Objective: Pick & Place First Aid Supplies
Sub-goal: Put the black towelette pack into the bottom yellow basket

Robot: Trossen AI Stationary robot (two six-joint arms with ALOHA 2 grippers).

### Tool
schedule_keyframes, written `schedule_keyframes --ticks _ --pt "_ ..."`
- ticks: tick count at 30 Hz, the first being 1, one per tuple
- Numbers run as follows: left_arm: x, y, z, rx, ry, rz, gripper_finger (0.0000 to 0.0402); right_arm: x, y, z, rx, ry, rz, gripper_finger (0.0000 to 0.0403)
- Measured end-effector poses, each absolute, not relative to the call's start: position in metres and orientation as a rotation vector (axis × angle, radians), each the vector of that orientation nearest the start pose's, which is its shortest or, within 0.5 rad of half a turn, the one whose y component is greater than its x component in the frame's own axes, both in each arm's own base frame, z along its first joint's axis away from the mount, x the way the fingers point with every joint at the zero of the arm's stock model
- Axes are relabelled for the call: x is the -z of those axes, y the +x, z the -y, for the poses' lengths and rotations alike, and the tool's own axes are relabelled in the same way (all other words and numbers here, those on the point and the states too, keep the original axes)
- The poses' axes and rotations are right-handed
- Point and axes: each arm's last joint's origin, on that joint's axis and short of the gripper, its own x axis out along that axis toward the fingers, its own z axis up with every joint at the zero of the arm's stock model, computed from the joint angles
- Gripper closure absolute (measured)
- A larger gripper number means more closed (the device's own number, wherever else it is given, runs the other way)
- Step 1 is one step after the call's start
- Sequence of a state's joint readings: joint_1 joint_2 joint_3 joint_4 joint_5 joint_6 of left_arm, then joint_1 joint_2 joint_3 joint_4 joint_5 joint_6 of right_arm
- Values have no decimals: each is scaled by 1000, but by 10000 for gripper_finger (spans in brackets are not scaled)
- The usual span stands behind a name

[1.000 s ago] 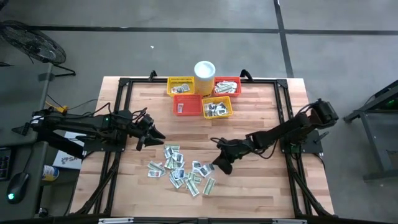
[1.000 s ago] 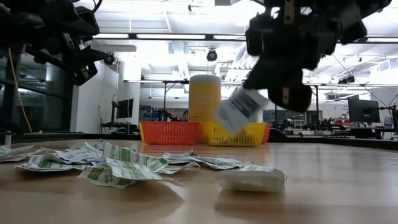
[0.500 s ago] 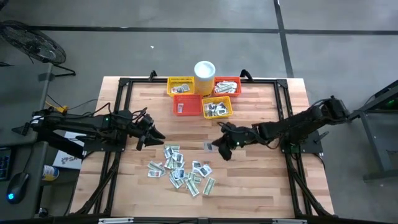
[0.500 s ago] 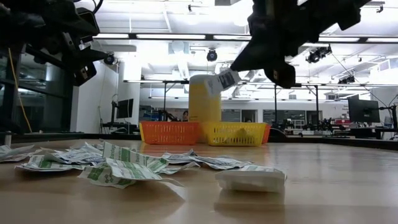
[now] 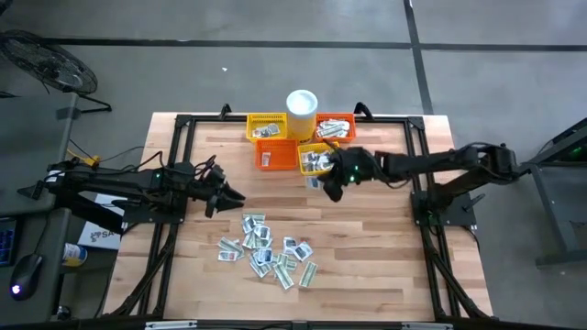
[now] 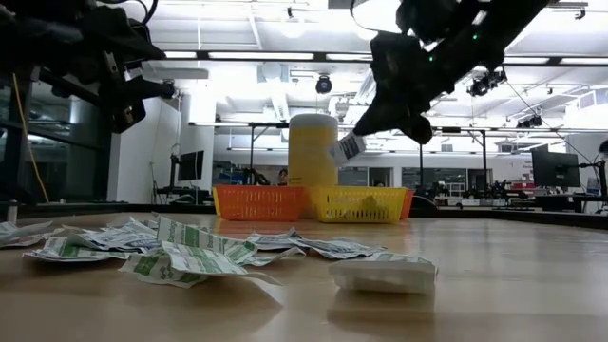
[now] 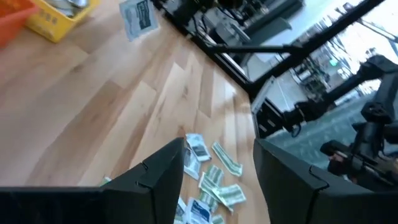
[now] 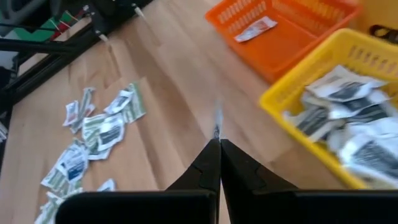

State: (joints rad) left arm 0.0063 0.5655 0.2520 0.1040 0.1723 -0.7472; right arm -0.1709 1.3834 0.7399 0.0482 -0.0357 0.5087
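Note:
A heap of small white, grey and green first aid sachets (image 5: pixel 267 251) lies flat on the wooden table at its near middle. My right gripper (image 5: pixel 330 184) hangs beside the near yellow basket (image 5: pixel 320 159), shut on one white sachet (image 6: pixel 348 147), which also shows in the left wrist view (image 7: pixel 138 17). The basket holds several sachets. My left gripper (image 5: pixel 231 194) waits open above the table's left side, its fingers (image 7: pixel 163 167) empty, with the heap (image 7: pixel 210 179) beyond them. My right gripper pinches the sachet by one edge (image 8: pixel 216 132) between its two shut fingertips. The fingers slant down from the table's right side. The sachet sticks out past the fingertips edge-on and hangs tilted, clear of the table (image 6: pixel 346 150).
Four mesh baskets stand at the far middle: yellow (image 5: pixel 267 126), red (image 5: pixel 336 125), orange (image 5: pixel 275 155) and the near yellow one. A large yellow tub with a white lid (image 5: pixel 302 106) stands between the far two. A black frame (image 5: pixel 176 137) runs around the table top. One thicker white packet (image 6: pixel 384 273) lies nearest the low camera.
My right gripper has carried the sachet up from beside the heap and toward the table's far edge, arriving next to the near yellow basket. The sachet stays pinched and clear of the table.

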Motion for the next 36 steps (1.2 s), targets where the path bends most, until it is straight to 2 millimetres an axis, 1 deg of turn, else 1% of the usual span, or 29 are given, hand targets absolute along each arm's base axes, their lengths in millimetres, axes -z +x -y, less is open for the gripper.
schedule_keyframes --ticks 9,11,13,16,20,23,28,31,34,36 --pt "-207 143 1 -37 -794 -209 211 -209 262 103 307 602 -531 403" --pt "-207 143 0 -60 -795 -199 211 -209 258 114 311 586 -528 403" --pt "-207 143 -1 -80 -801 -191 211 -207 254 125 325 576 -531 403" --pt "-208 144 -1 -102 -813 -173 211 -199 250 138 299 597 -554 403" --pt "-210 144 -2 -129 -813 -140 211 -185 251 146 264 622 -589 403" --pt "-213 144 -3 -142 -813 -97 211 -179 253 153 259 630 -574 403" --pt "-221 145 -5 -149 -816 -5 211 -175 249 163 303 671 -560 403" --pt "-223 145 -5 -158 -816 23 211 -175 246 168 330 676 -556 402" --pt "-223 145 -5 -161 -816 32 211 -174 243 171 344 686 -563 388" --pt "-223 145 -5 -161 -817 34 211 -174 241 173 350 685 -568 367"
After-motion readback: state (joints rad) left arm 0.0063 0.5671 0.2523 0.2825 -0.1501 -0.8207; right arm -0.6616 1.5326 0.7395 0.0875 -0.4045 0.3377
